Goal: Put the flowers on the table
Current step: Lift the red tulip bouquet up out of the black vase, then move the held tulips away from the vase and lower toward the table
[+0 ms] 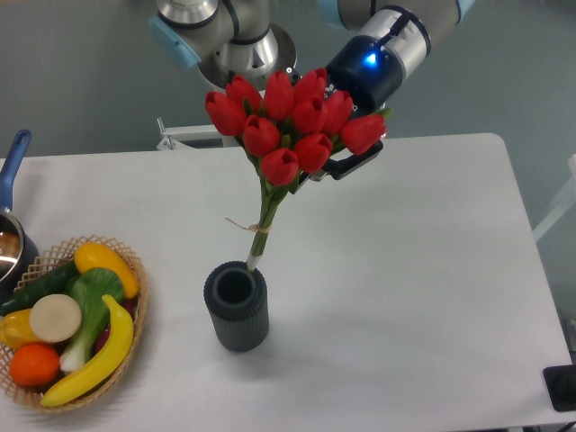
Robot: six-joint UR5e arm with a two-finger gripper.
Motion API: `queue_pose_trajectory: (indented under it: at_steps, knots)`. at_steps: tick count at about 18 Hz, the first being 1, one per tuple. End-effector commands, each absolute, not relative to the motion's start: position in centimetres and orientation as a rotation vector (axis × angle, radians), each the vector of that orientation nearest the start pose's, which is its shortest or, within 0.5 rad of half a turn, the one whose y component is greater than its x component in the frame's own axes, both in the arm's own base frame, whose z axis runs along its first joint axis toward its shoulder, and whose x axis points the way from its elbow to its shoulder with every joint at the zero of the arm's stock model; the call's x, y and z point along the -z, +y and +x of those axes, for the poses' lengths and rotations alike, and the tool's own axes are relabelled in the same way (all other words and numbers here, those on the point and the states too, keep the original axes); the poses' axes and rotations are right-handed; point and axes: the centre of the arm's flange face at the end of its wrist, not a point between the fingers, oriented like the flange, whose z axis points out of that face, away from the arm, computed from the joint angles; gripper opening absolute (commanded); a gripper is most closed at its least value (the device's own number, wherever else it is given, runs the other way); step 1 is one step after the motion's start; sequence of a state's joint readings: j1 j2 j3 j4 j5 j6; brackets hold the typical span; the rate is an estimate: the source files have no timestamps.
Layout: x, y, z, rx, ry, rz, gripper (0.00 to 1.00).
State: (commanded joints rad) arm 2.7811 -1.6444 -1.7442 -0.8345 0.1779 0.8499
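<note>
The flowers, a bunch of red tulip buds on thin green stems tied with twine, hang tilted with the buds at upper right. Their pale stem end sits right at the back rim of the dark grey ribbed vase, which stands upright on the white table. My gripper reaches in from the upper right behind the buds. One black finger shows just below them and the rest is hidden. The bunch appears to be held up by the gripper near the heads.
A wicker basket with banana, orange, cucumber and other produce stands at the front left. A pot with a blue handle sits at the left edge. The robot base is at the back centre.
</note>
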Motion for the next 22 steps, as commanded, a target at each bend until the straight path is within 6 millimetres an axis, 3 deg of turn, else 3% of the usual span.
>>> queue_pose_trajectory:
  at_steps: [8, 15, 22]
  knots:
    - [-52.4, 38.3, -40.9, 0.338, -0.003, -1.762, 0.57]
    - [-52.8, 37.9, -42.4, 0.196, -0.056, -1.907, 0.56]
    - [-51.4, 37.3, -43.4, 0.054, -0.108, -2.064, 0.56]
